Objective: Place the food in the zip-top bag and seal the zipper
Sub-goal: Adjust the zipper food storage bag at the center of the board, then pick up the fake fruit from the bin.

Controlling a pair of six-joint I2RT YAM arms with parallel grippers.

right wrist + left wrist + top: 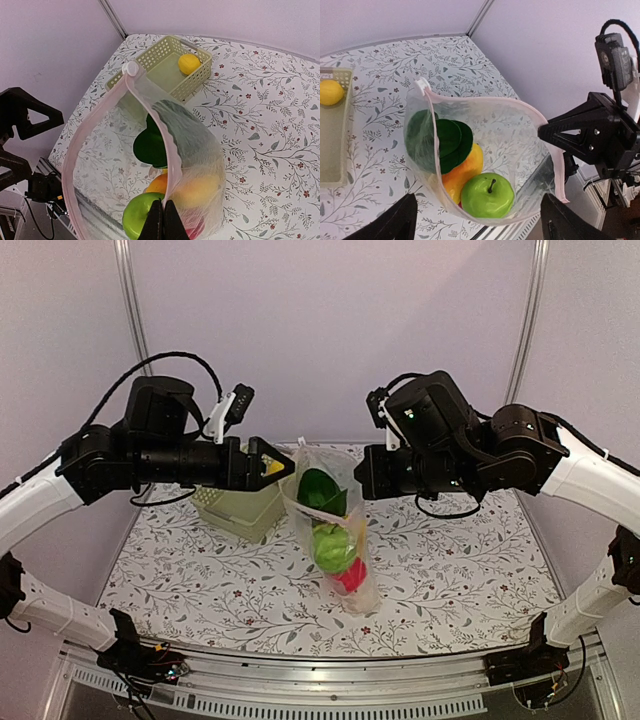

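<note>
Right wrist view, nearest first: the right hand [162,223] sits at the bottom centre of the frame, its fingers pressed together on the pink zipper [156,120] at the near end of the zip-top bag [100,165], so the bag hangs from that pinch above the desk [270,115]. From there the mouth's long axis runs up the frame to the white slider tab [131,68] at its far end, and the two lips bow well apart, leaving the mouth gaping. Inside lie the green apple [136,222], an orange-yellow piece and the dark green vegetable [150,147]. Beyond the slider end, in the upper middle of the frame, the pale green basket [196,82] stands on the desk with the small yellow fruit [189,63] in it, outside the bag. In the top view the left hand [268,462] hovers just left of the bag's top with its fingers spread wide and nothing between them; the basket is right behind it, so the left arm is plainly the nearer one to that last fruit. In its own wrist view the fruit lies at the upper left edge, off to the side of the mouth. I judge the next move turns on this: the free hand must go left and back to the basket, then return over the open mouth.
</note>
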